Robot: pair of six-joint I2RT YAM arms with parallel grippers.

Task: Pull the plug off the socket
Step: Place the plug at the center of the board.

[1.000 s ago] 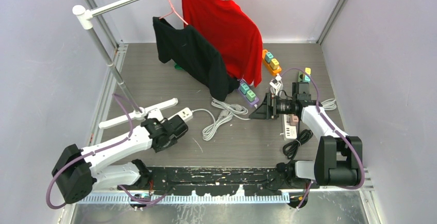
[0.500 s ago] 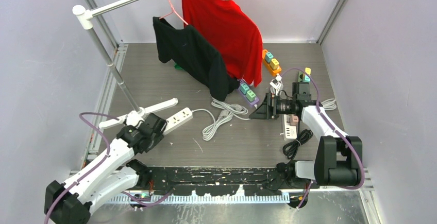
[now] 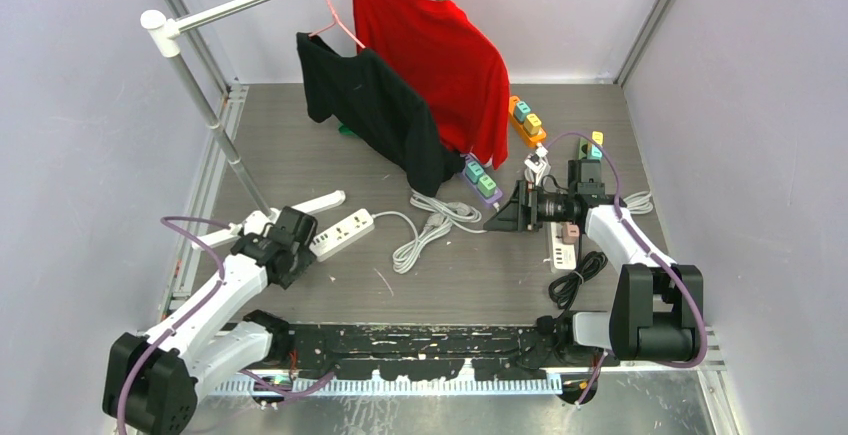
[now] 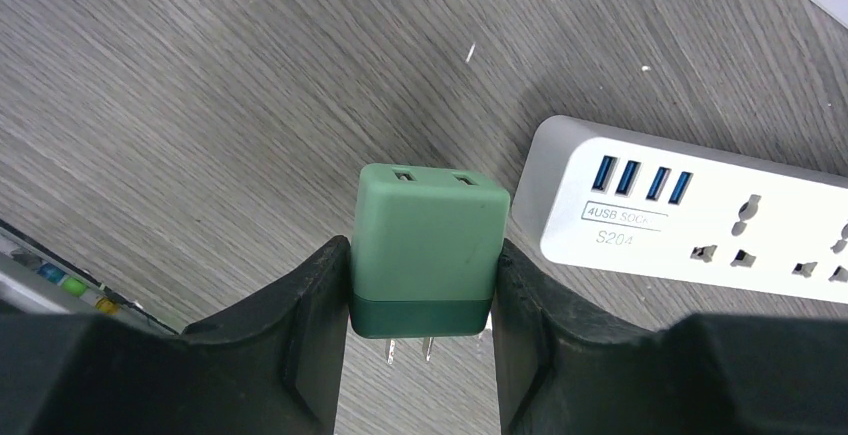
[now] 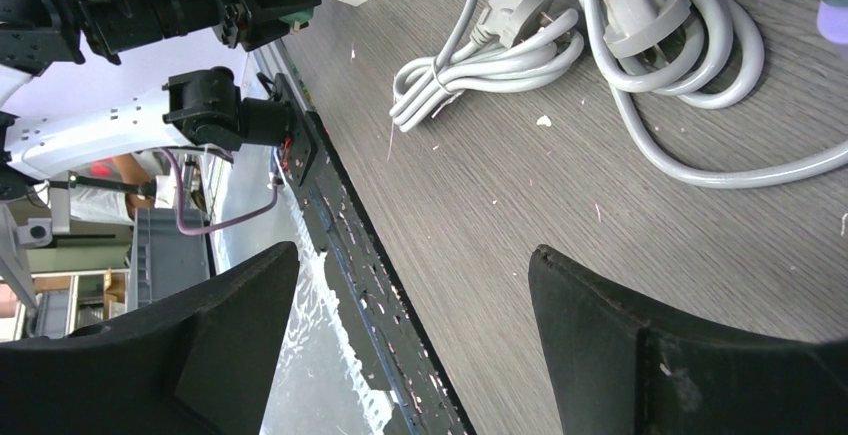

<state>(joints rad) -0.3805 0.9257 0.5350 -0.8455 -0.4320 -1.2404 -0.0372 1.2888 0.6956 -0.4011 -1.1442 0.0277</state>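
Note:
My left gripper [image 4: 425, 290] is shut on a green two-prong plug [image 4: 428, 245]. The plug is free of the socket, its prongs bare above the table. The white power strip [image 4: 700, 225] with USB ports lies just right of it, apart from it. In the top view the left gripper [image 3: 290, 240] sits at the strip's [image 3: 345, 230] left end, and the plug is hidden there. My right gripper [image 3: 500, 217] is open and empty over the table's middle right, jaws wide [image 5: 412, 255]. The right wrist view shows the plug [image 5: 297, 17] far off.
A coiled white cable [image 3: 435, 220] lies mid-table. A second white strip [image 3: 562, 247] and a black cable [image 3: 575, 280] lie under the right arm. Purple [image 3: 482, 180] and orange [image 3: 527, 120] strips lie behind. A clothes rack with black [image 3: 370, 110] and red [image 3: 435, 50] shirts stands at the back left.
My left arm has drawn back a little to the left, to the white strip's end, with the green plug in its jaws. The right arm has not moved.

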